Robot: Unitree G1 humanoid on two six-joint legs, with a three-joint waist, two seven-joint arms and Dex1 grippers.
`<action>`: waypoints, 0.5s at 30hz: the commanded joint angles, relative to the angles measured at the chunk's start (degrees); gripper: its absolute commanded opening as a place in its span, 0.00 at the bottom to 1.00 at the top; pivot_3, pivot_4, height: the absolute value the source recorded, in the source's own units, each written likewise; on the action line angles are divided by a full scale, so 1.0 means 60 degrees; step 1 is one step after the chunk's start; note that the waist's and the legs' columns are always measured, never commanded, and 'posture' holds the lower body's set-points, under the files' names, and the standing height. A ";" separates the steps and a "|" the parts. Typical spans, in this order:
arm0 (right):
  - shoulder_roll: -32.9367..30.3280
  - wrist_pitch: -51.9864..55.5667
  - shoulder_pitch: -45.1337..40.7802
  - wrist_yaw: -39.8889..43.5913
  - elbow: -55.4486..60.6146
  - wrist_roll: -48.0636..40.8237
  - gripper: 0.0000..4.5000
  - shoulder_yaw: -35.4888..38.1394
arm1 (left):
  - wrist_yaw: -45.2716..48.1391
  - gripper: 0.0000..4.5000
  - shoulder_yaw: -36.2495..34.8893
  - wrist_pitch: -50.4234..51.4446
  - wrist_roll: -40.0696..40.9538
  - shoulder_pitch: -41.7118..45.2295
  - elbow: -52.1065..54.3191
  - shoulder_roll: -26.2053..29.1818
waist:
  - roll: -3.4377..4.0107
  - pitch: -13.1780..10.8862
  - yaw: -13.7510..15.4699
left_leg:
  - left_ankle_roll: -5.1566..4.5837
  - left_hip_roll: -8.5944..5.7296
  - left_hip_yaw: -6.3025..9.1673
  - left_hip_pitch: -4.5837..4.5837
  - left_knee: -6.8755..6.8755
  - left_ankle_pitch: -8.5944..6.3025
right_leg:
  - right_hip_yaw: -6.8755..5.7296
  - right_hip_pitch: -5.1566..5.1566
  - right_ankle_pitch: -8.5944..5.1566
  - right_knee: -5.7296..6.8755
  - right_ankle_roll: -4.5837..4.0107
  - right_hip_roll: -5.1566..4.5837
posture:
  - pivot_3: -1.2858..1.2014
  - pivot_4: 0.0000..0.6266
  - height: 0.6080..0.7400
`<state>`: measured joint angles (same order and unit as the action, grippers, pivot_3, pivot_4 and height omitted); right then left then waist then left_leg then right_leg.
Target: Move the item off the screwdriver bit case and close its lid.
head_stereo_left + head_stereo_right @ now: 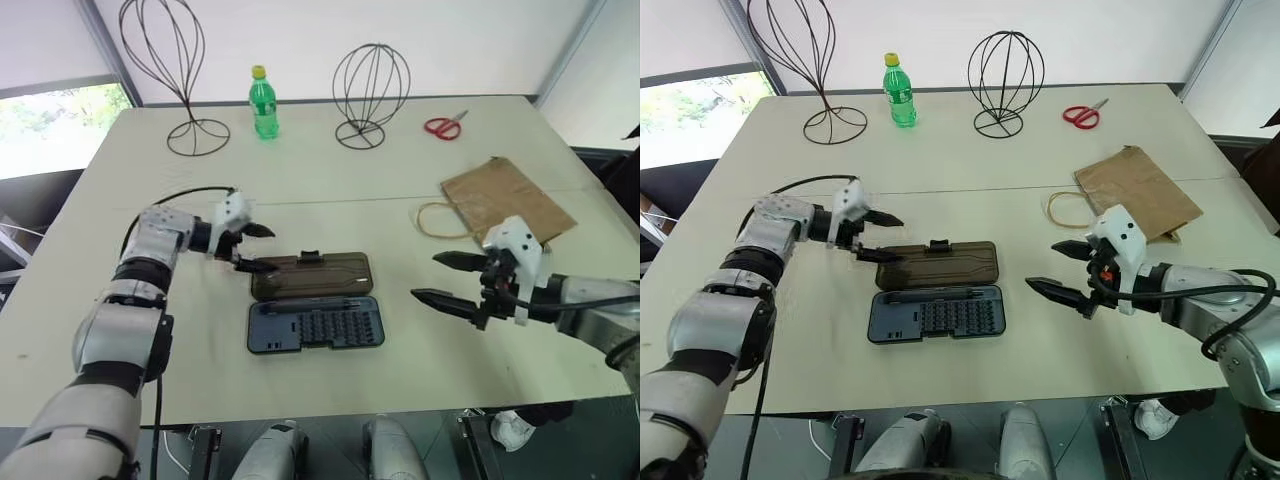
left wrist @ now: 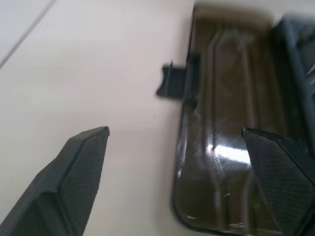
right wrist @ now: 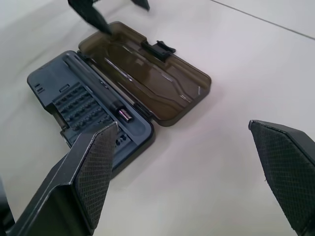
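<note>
Two black-fingered grippers flank the screwdriver bit case (image 1: 315, 300), which we find lying open at the centre of the head view on the pale table (image 1: 400, 390). The dark bit tray (image 1: 940, 312), with its rows of bits, occupies the lower half. The smoky transparent lid (image 1: 320, 276) lies flat directly above it in the frame, joined along the shared edge, with the latch tab (image 1: 309, 257) on its upper edge. The left gripper (image 1: 275, 250) is at the lid's left end, fingers apart. One finger is over the lid's corner and the other over bare table; we cannot tell whether either makes contact. The right gripper (image 1: 424, 276) is to the right of the case and apart from it, fingers spread wide and holding nothing. A brown paper bag (image 1: 505, 203) lies at the right, with red-handled scissors (image 1: 443, 126) above it. A green bottle (image 1: 263, 103) stands at the upper centre-left.
</note>
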<state>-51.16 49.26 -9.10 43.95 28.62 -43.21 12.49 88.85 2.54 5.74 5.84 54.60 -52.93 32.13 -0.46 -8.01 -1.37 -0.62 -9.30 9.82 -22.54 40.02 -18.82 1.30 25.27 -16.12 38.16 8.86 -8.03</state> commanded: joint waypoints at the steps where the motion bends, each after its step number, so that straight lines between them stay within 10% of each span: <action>1: -0.0028 -0.0426 -0.0438 0.0205 -0.0172 0.0238 0.98 -0.0114 | 0.0412 0.99 -0.0401 0.3542 0.1867 -0.1837 0.4869 0.0764 | 0.0006 0.0002 -0.0119 | -0.0001 0.0005 0.0001 0.0000 -0.0004 -0.0001 | 0.0004 0.0000 0.0000 0.0005 0.0000 0.0003 | 0.52 0.24 1.00; 5: 0.0063 -0.0767 -0.1105 0.0327 -0.0647 0.0664 0.98 -0.0571 | -0.0865 0.99 -0.0874 0.5288 0.3001 -0.5032 0.9678 0.1321 | 0.0014 0.0004 -0.0201 | -0.0005 0.0008 0.0002 0.0006 -0.0015 -0.0004 | 0.0008 -0.0010 0.0000 -0.0004 -0.0001 0.0006 | 0.52 0.24 1.00; 8: 0.0287 -0.0988 -0.1659 0.0347 -0.1145 0.0977 0.98 -0.0937 | -0.1945 0.81 -0.1423 0.5752 0.3544 -0.6737 1.1853 0.1343 | 0.0012 -0.0001 -0.0086 | -0.0003 0.0009 0.0003 0.0007 -0.0005 -0.0004 | 0.0006 -0.0012 0.0000 -0.0024 -0.0003 0.0009 | 0.52 0.24 1.00; 15: 0.0883 -0.1497 -0.2801 0.0542 -0.2443 0.1785 0.98 -0.1761 | -0.3634 0.01 -0.1318 0.4908 0.3367 -0.8304 1.3706 0.1135 | 0.0021 -0.0004 0.0347 | 0.0003 0.0013 -0.0009 0.0041 0.0002 -0.0001 | 0.0007 -0.0082 -0.0001 -0.0096 -0.0005 0.0016 | 0.52 0.24 1.00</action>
<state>-46.02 41.95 -24.27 46.67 14.33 -33.41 2.04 68.67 -5.26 37.26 26.00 4.98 26.44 38.95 -0.34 -8.04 0.72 -0.60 -9.22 9.76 -22.29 40.03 -18.82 1.34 24.76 -16.13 37.56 8.82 -7.93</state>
